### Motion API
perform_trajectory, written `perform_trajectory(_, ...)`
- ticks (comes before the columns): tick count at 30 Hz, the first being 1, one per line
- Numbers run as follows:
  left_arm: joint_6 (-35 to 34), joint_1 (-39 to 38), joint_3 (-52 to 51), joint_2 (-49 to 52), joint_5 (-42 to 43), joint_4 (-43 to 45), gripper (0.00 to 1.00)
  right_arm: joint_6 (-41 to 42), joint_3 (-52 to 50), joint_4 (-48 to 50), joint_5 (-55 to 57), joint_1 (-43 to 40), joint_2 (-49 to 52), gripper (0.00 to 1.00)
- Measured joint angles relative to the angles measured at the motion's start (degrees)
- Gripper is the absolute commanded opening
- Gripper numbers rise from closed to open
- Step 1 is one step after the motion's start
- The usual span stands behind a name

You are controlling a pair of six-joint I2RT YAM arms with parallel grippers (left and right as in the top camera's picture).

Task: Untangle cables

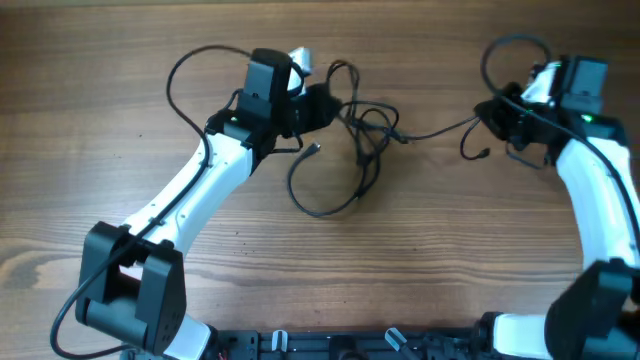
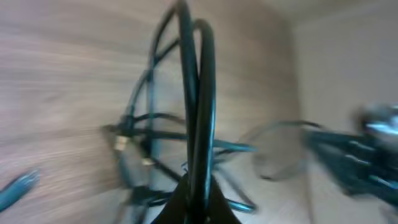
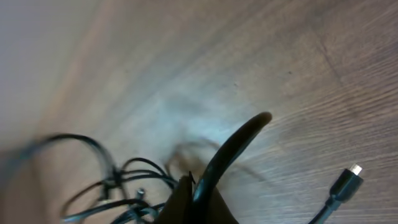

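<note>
Thin black cables [image 1: 362, 130] hang in a tangled knot with loose loops above the wooden table, between my two arms. My left gripper [image 1: 318, 103] is shut on a cable loop at the knot's left side; the loop [image 2: 196, 93] stands up from its jaws [image 2: 198, 208] in the blurred left wrist view. One strand [image 1: 440, 128] runs taut from the knot to my right gripper [image 1: 497, 115], which is shut on it. The right wrist view shows the cable [image 3: 233, 152] between the jaws [image 3: 198, 202], the knot [image 3: 118, 183] behind and a plug end [image 3: 346, 180] hanging above the table.
The wooden table [image 1: 450, 240] spreads beneath the cables. Thicker black wires fixed to the arms loop at the back left [image 1: 195, 70] and back right [image 1: 510, 50]. A free plug tip [image 1: 316, 149] hangs below the left gripper.
</note>
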Motion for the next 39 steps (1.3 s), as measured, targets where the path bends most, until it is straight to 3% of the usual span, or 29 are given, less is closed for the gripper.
perform_trajectory(3, 1.6, 0.0, -0.2, 0.2, 8.3, 6.9, 0.04, -1.1, 0.0, -0.5, 1.2, 1.4, 2.8, 0.05)
perform_trajectory(4, 2.1, 0.0, -0.2, 0.2, 10.3, 8.0, 0.04, -1.5, 0.0, -0.8, 1.4, 1.7, 3.8, 0.12)
perform_trajectory(7, 2.7, 0.0, -0.2, 0.2, 14.5, 8.6, 0.04, -3.9, -0.1, -1.4, 1.5, 2.1, 5.8, 0.58)
perform_trajectory(8, 2.7, 0.0, -0.2, 0.2, 15.2, 8.6, 0.04, -5.1, -0.1, -1.4, 1.2, 2.1, 5.9, 0.68)
perform_trajectory(11, 2.9, 0.2, -0.2, 0.2, 16.6, 7.9, 0.04, -9.0, -0.1, -1.4, -2.4, 2.1, 5.9, 0.81)
perform_trajectory(15, 2.9, 0.9, -0.2, 0.2, 17.3, 5.9, 0.04, -15.0, 1.1, -1.9, -10.7, 2.1, 5.9, 0.75)
perform_trajectory(21, 4.0, 1.1, -0.2, 0.2, 17.3, -0.5, 0.04, -24.5, 5.0, 1.8, -22.8, 4.2, 5.8, 0.75)
perform_trajectory(30, 9.8, 1.1, -0.2, 0.2, 17.0, -9.5, 0.04, -35.9, 5.0, 0.5, -20.5, 17.6, 6.5, 0.67)
perform_trajectory(36, 11.6, 1.1, -0.2, 0.2, 5.5, -17.9, 0.04, -37.2, 5.0, -2.7, -17.4, 19.3, 7.6, 0.46)
perform_trajectory(39, 11.7, 1.1, -0.2, 0.2, 1.6, -18.4, 0.04, -34.5, 5.0, -5.2, -15.6, 19.5, 7.8, 0.45)
